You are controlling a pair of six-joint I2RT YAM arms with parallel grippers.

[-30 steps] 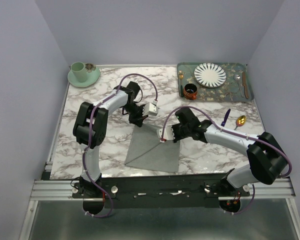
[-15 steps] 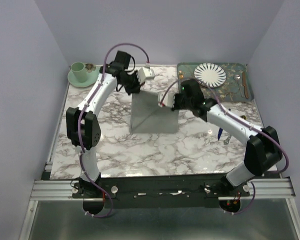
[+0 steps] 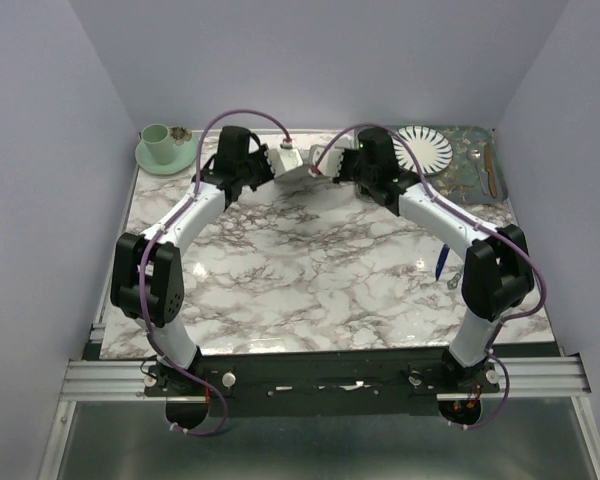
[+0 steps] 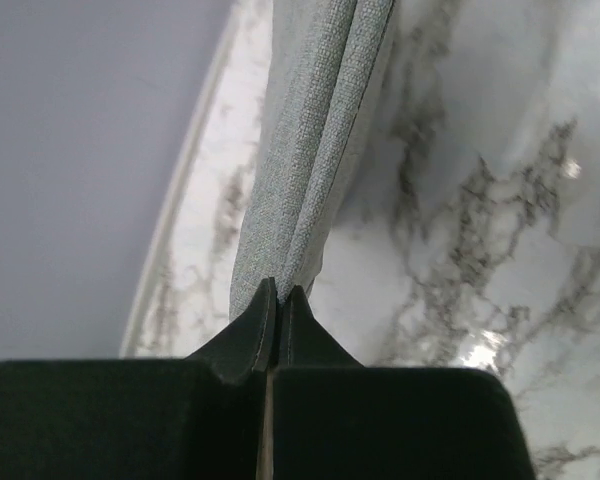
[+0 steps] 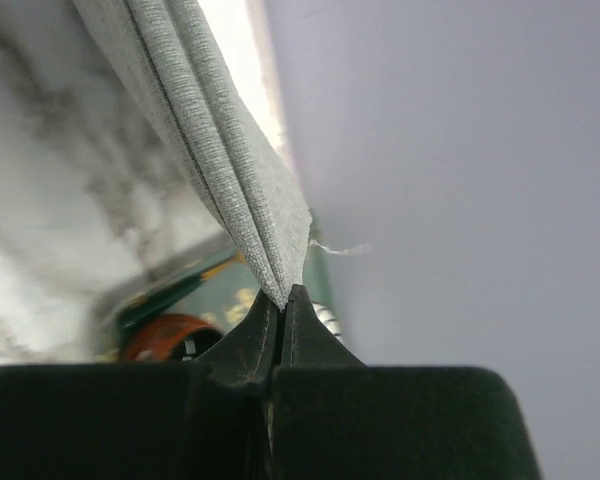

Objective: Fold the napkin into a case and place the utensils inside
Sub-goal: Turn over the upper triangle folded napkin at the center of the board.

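The grey napkin (image 3: 305, 176) is held off the table at its far edge, stretched between my two grippers, and only a thin sliver of it shows from above. My left gripper (image 3: 291, 170) is shut on one corner; in the left wrist view the doubled cloth (image 4: 310, 150) runs away from the closed tips (image 4: 278, 296). My right gripper (image 3: 321, 169) is shut on the other corner (image 5: 215, 140) at its tips (image 5: 283, 297). The blue-handled utensil (image 3: 440, 263) and the gold-bowled spoon (image 3: 454, 282) lie on the marble at the right, by my right arm's elbow.
A green patterned tray (image 3: 475, 185) at the back right holds a striped plate (image 3: 423, 147), cutlery and an orange-red cup (image 5: 165, 335). A green cup on a saucer (image 3: 160, 147) stands at the back left. The back wall is close behind both grippers.
Both arms have carried the napkin from the middle of the table up and back to the far edge. The cloth has left the marble and now hangs between the grippers.
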